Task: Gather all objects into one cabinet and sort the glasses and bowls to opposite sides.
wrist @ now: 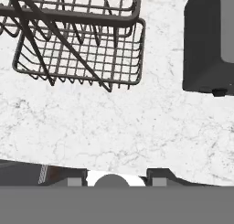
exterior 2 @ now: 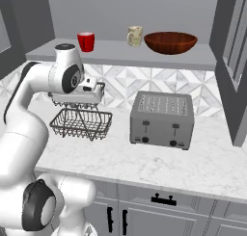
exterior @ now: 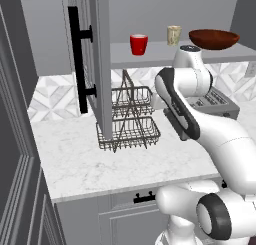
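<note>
On the grey shelf (exterior: 155,54) of the open wall cabinet stand a red tumbler cup (exterior: 138,44), a cream patterned cup (exterior: 173,35) and a wide dark reddish-brown bowl (exterior: 213,39), in that order from left to right. The right base view shows the same row: red cup (exterior 2: 86,41), cream cup (exterior 2: 134,36), bowl (exterior 2: 170,42). One glass-paned door (exterior: 100,64) with a black bar handle (exterior: 75,59) swings out to the left. My gripper (wrist: 118,182) hangs well below the shelf and looks down on the counter. It is open, fingertips (wrist: 77,182) wide apart, nothing between them.
A two-tier dark wire basket rack (exterior: 127,126) (exterior 2: 79,119) (wrist: 82,54) stands on the marble counter (wrist: 114,127) under the shelf. A grey toaster (exterior 2: 161,119) (wrist: 208,40) sits to its right. The cabinet's right door (exterior 2: 234,61) juts out over the counter.
</note>
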